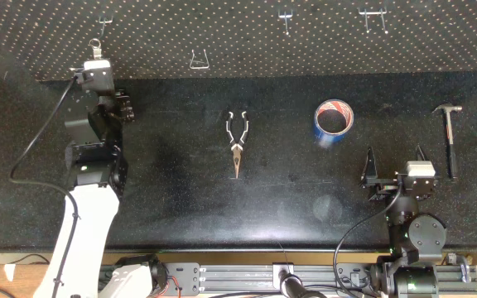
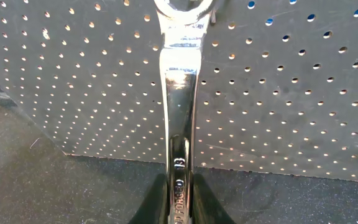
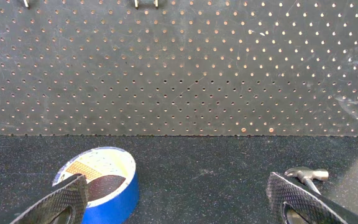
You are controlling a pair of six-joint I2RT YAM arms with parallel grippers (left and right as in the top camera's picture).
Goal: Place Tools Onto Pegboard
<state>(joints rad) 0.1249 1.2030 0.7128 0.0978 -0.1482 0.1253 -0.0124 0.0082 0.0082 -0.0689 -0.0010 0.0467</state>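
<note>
The jaws are closed on the shank of a chrome wrench [image 2: 179,93], one on each side. The wrench extends straight out from the jaws, its ring end [image 2: 182,12] against the perforated pegboard [image 2: 291,81]. The pegboard stands upright beyond the jaws. The dark tabletop [image 2: 42,186] lies below them.

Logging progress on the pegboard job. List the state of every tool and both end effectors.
wrench: upright against the pegboard, held at its lower end.
left end effector: shut on the wrench.
right end effector: open, empty.
pliers: flat on the table, handles slightly apart.
tape roll: flat on the table, hole up.
hammer: flat on the table.
</note>
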